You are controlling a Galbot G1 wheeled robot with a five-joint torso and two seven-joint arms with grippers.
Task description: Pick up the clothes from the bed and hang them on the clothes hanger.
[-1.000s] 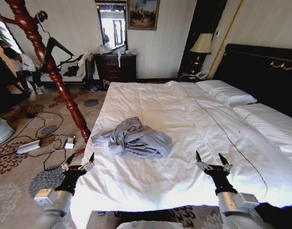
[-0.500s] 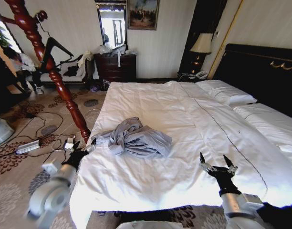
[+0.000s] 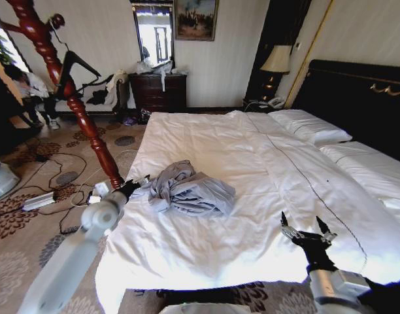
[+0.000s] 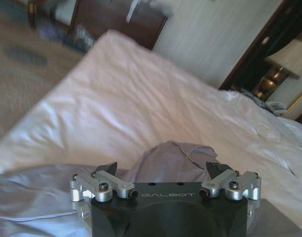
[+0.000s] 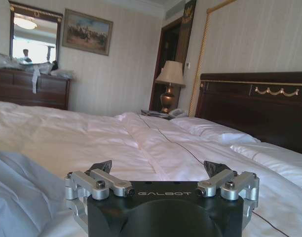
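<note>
Striped cream walls, a dark dresser and a patterned carpet frame the bed point(image 3: 252, 163), whose white duvet runs wide ahead of the robot, crossed by a thin dark seam. At the bed's near left part the clothes point(image 3: 187, 190) lie in a crumpled blue-grey heap. The left gripper point(image 3: 136, 185) reaches in low from the bed's left edge, its fingers spread apart, and the heap sits directly ahead of it, right at the fingertips; whether they touch the cloth cannot be told. In the left wrist view the two black fingertips stand wide, with the shirt's folds point(image 4: 173, 160) showing between them. The right gripper point(image 3: 308, 229) hovers over the near edge of the duvet, fingers apart and holding nothing, with the clothes well off to its left. Beyond the left gripper a turned red wooden coat stand point(image 3: 69, 91) rises from the carpet, and the clothes hanger point(image 3: 74, 65) hangs on it, well apart from the heap.
</note>
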